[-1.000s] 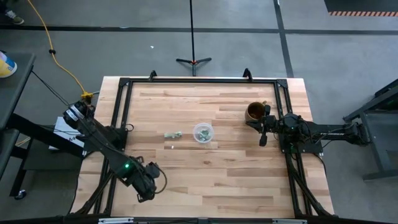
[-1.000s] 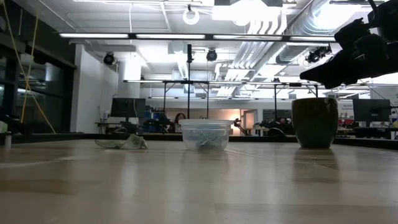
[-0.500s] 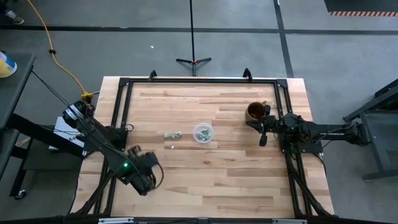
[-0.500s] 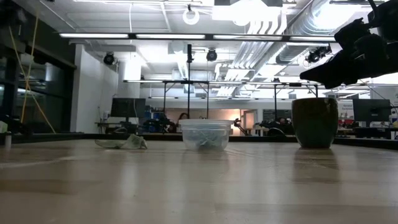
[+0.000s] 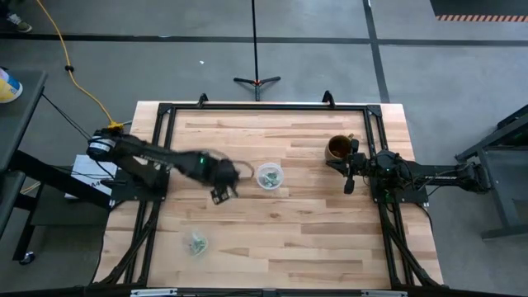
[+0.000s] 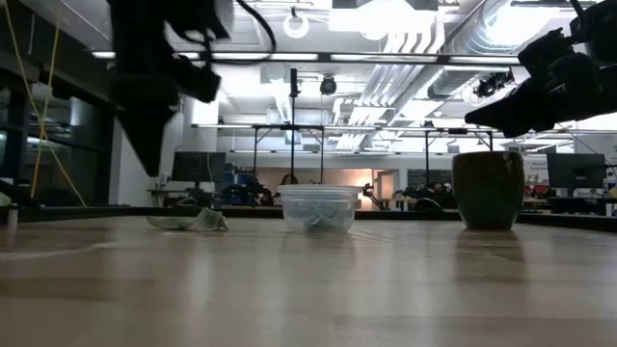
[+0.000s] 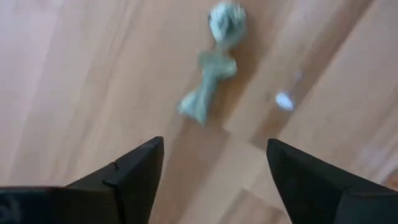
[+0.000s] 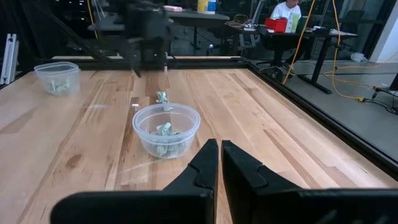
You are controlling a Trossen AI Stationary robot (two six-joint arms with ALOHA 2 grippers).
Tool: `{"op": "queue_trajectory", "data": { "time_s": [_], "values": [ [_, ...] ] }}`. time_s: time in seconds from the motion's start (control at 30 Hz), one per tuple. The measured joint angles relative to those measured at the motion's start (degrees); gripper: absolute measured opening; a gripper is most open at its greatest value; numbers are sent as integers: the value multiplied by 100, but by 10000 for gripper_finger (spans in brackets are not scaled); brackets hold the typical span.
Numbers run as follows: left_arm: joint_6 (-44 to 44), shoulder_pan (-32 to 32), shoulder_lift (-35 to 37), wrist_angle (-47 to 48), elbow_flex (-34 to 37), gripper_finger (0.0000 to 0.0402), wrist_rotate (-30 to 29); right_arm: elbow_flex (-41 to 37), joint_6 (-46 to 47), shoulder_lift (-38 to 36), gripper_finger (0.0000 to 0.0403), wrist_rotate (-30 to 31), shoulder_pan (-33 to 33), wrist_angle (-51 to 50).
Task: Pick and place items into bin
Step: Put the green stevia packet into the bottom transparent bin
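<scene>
Pale green-grey crumpled items (image 7: 214, 62) lie loose on the wood left of the table's middle, and the low view shows them too (image 6: 190, 221). My left gripper (image 7: 214, 149) hovers open just above them, touching nothing (image 5: 221, 190). The bin, a clear cup (image 5: 268, 175), stands at the table's middle with several pieces in it (image 8: 166, 127). A second clear cup (image 5: 198, 242) with pieces stands near the near left corner. My right gripper (image 5: 349, 186) waits shut at the right, beside the brown mug (image 5: 338, 148).
A tiny white scrap (image 7: 284, 99) lies near the loose items. A black frame (image 5: 165, 111) runs around the table's edges. Bare wood spreads across the near half, between the second cup and the right arm.
My left gripper has swung from the near left corner toward the table's far edge and right, ending above the loose items. A clear cup with pieces, hidden under the gripper before, now stands alone at the near left.
</scene>
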State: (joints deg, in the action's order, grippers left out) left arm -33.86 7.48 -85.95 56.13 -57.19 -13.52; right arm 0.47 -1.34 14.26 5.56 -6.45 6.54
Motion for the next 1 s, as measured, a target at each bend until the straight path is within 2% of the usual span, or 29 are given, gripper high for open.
{"op": "queue_trajectory", "data": {
  "time_s": [0.2, 0.37, 0.8, 1.0],
  "values": [
    [1570, -1063, 2, -631, 333, 341, 359, 0, -8, -2, 12, 1, 2, -30],
    [2343, -1487, 2, -1480, 702, 342, 1157, 0, -17, -2, 12, 2, 0, -79],
    [2668, -1501, 2, -2444, 1469, 338, 1214, 2, -63, -2, 12, 2, 0, -119],
    [2711, -1501, -137, -2466, 1501, 286, 1211, 2, -63, -2, 12, 2, -1, -117]
  ]
}}
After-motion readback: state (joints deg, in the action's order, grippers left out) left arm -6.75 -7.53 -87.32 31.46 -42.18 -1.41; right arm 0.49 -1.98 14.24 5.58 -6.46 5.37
